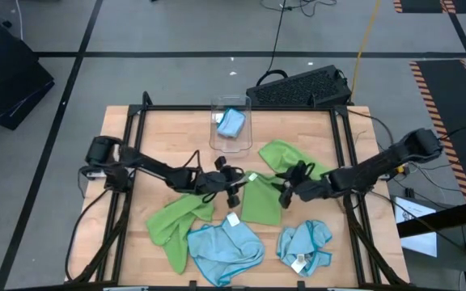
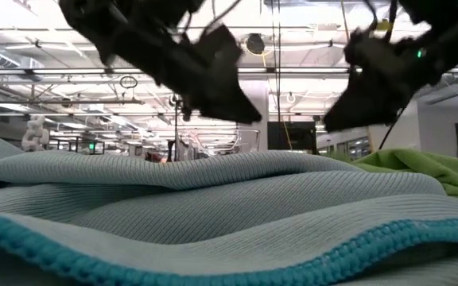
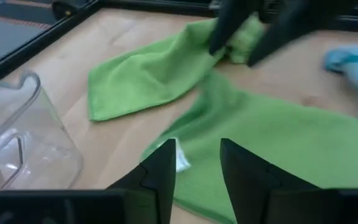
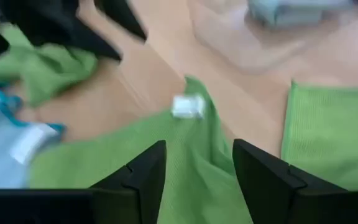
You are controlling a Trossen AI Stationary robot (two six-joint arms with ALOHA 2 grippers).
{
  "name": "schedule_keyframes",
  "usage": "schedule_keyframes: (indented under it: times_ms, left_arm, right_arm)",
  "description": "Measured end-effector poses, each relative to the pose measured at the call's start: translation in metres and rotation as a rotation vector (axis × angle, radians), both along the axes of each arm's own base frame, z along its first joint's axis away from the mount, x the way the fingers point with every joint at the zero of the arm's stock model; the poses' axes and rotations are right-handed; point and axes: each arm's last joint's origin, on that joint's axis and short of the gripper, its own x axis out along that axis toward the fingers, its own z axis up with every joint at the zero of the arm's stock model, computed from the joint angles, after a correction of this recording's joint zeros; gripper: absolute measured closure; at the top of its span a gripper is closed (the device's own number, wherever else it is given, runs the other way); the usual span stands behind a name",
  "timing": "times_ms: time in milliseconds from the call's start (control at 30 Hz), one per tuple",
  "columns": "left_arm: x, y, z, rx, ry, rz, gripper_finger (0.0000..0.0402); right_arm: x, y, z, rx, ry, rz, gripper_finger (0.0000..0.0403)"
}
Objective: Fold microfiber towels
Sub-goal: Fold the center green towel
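A lime green microfiber towel (image 1: 261, 198) lies folded flat on the wooden table between my two grippers, a white tag (image 4: 188, 107) at its far corner. My left gripper (image 1: 237, 187) stands open at its left edge, just above the cloth (image 3: 272, 143). My right gripper (image 1: 284, 187) stands open at its right edge, also above the cloth (image 4: 166, 174). Neither has anything between its fingers. A second green towel (image 1: 285, 155) lies flat behind the right gripper, and a third (image 1: 176, 222) lies crumpled at the near left. Two light blue towels (image 1: 225, 246) (image 1: 304, 245) lie crumpled near the front edge.
A clear plastic bin (image 1: 231, 125) stands at the table's far middle with a folded blue towel (image 1: 231, 121) inside. A black frame (image 1: 136, 121) runs round the table top. In the low view a blue towel (image 2: 213, 199) fills the foreground. A large black case lies beyond the far edge.
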Motion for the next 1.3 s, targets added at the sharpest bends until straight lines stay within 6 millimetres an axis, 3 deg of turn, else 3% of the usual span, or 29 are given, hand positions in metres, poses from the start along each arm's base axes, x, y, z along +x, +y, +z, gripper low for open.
schedule_keyframes:
  times_ms: [133, 267, 533, 733, 900, 1100, 1200, 1300]
  left_arm:
    - [-0.006, -0.021, 0.009, 0.007, -0.019, -0.071, 0.0273]
    - [-0.007, -0.04, 0.005, -0.033, -0.031, -0.127, 0.0273]
    - [-0.002, -0.075, -0.029, -0.075, -0.057, -0.203, 0.0273]
    - [0.004, -0.082, -0.064, -0.122, -0.038, -0.262, 0.0273]
    - [0.001, -0.081, -0.086, -0.167, 0.065, -0.26, 0.0273]
    - [-0.004, -0.084, -0.084, -0.191, 0.141, -0.322, 0.0273]
    - [-0.006, -0.085, -0.073, -0.168, 0.136, -0.357, 0.0273]
    - [-0.006, -0.085, -0.047, -0.127, 0.057, -0.387, 0.0273]
  right_arm:
    - [-0.008, 0.004, 0.019, -0.009, -0.057, 0.112, 0.0223]
    - [-0.013, 0.016, 0.019, -0.007, -0.103, 0.186, 0.0233]
    - [-0.021, 0.038, -0.026, 0.061, -0.285, 0.233, 0.0282]
    - [-0.001, 0.047, -0.048, 0.002, -0.213, 0.239, 0.0323]
    - [0.01, 0.04, -0.068, -0.036, -0.121, 0.194, 0.035]
    - [0.008, 0.029, -0.078, 0.003, -0.046, 0.157, 0.0369]
    - [0.009, 0.029, -0.064, 0.006, -0.097, 0.188, 0.0373]
    - [0.008, 0.028, -0.046, -0.039, -0.152, 0.207, 0.0374]
